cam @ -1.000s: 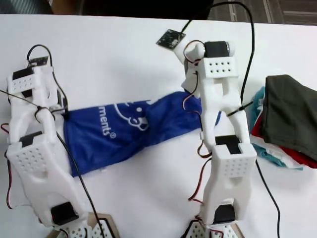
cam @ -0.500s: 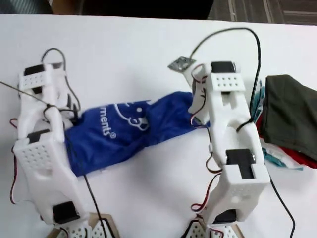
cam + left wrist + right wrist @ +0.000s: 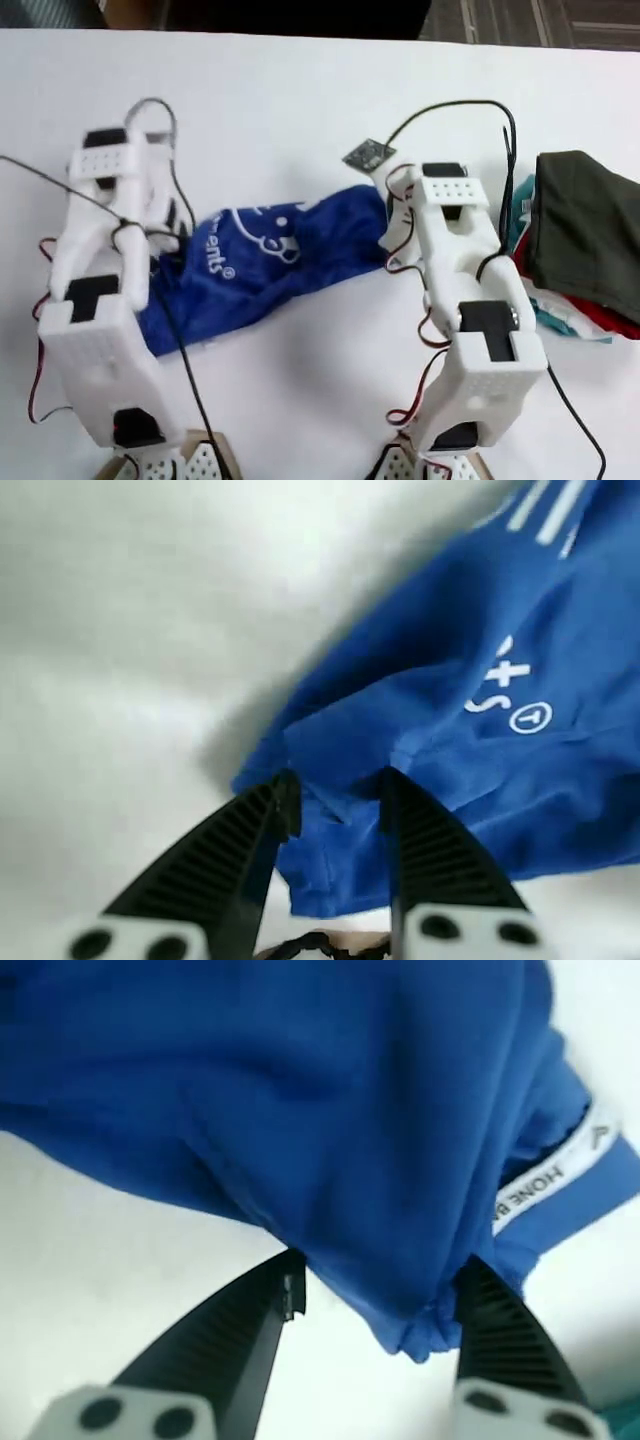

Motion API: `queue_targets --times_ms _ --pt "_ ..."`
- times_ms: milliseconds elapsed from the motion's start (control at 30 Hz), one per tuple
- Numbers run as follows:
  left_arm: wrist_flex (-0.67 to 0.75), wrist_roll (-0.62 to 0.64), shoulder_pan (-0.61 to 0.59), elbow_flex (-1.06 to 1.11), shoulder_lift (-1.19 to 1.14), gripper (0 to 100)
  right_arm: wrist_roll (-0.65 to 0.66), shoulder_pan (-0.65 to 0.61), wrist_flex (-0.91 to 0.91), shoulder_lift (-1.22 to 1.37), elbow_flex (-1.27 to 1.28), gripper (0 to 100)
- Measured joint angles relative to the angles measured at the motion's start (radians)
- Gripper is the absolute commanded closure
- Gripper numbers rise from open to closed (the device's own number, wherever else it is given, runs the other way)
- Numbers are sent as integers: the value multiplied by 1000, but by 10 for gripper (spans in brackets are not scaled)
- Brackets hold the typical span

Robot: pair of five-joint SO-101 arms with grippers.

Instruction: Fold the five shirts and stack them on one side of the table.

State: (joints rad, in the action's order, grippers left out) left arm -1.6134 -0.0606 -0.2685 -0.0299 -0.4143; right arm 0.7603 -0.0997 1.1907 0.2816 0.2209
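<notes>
A blue shirt (image 3: 270, 260) with white print lies crumpled across the middle of the white table (image 3: 300, 90), between the two arms. My left gripper (image 3: 170, 248) sits at the shirt's left end. In the left wrist view the left gripper (image 3: 335, 795) pinches a raised fold of the blue shirt (image 3: 480, 710). My right gripper (image 3: 396, 235) is at the shirt's right end. There the right gripper (image 3: 375, 1285) stands open, its jaws wide on either side of a bunched end of the blue shirt (image 3: 300, 1090) with a white neck band.
A stack of folded shirts (image 3: 575, 235), dark olive on top with red, white and teal beneath, sits at the table's right edge, close to the right arm. Black cables loop over both arms.
The left arm has moved right and away from the front edge, over the shirt's left end. The right arm has drawn back from the far side and come down onto the shirt's right end.
</notes>
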Motion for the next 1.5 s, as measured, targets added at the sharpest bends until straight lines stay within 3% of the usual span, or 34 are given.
queue_targets --times_ms 167,367,600,767,967,1200,1333,1500 --pt "130 -18 32 180 17 838 71 49 -18 -2 5 844" --pt "169 -106 -25 195 32 838 150 118 -28 -3 5 900" --pt "219 -118 -163 84 31 838 160 137 -28 -3 5 901" --pt "216 -118 -184 -14 31 838 160 137 -28 -3 5 899" --pt "152 -118 -186 -129 31 838 160 138 -14 -3 5 897" --pt "-41 -118 -184 -290 31 838 160 149 -11 -11 5 897" --pt "-112 -118 -137 -290 31 838 160 149 -3 -11 -3 897" --pt "-71 -118 -72 -176 31 838 160 149 -3 -11 -3 897"
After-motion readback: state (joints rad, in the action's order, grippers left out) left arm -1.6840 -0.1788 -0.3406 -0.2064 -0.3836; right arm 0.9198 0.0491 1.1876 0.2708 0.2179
